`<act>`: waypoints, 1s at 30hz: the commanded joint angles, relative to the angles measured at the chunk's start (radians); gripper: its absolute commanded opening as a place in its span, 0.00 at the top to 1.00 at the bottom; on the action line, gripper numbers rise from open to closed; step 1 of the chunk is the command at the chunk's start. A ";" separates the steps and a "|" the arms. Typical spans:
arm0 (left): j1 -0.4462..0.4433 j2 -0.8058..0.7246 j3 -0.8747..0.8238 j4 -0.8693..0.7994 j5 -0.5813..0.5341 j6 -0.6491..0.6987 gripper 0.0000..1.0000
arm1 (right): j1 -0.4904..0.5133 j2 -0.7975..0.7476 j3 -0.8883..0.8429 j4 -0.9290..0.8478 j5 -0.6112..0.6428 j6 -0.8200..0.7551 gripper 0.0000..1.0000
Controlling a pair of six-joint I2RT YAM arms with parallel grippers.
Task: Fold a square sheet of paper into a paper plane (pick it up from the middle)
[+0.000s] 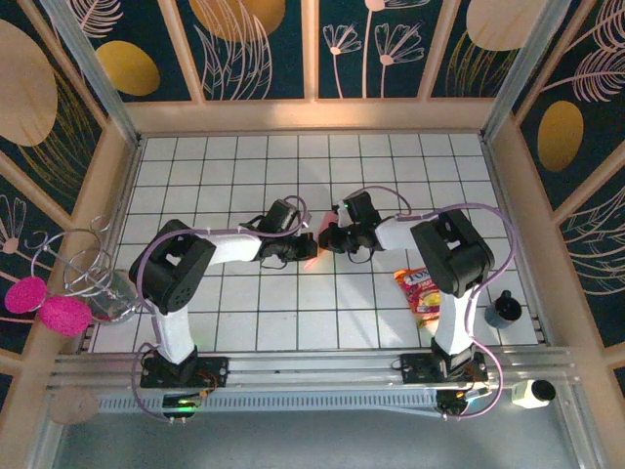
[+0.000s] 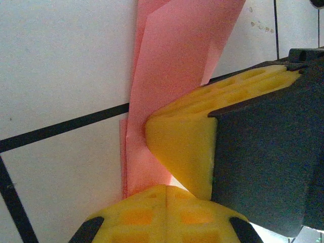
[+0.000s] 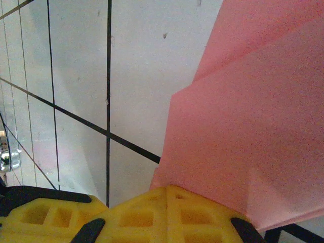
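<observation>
Top external is consulted first: where is the work held?
— At the middle of the tiled table [image 1: 244, 313], where both arms meet. The left gripper [image 2: 167, 195] and right gripper [image 3: 167, 195] are each seen pinched shut on the folded pink sheet [image 2: 172, 61].
— How is the crease best set?
— Layers should be kept aligned, tension shared, pressure applied slowly

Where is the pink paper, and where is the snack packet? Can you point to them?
pink paper [image 2: 177, 61], left wrist view, on its flat folded top layer.
snack packet [image 1: 420, 290], top external view, middle of its red and yellow front.
</observation>
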 commanded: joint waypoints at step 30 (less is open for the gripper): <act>-0.045 -0.084 -0.149 -0.174 -0.043 0.038 1.00 | 0.009 0.079 0.027 -0.077 0.053 0.028 0.96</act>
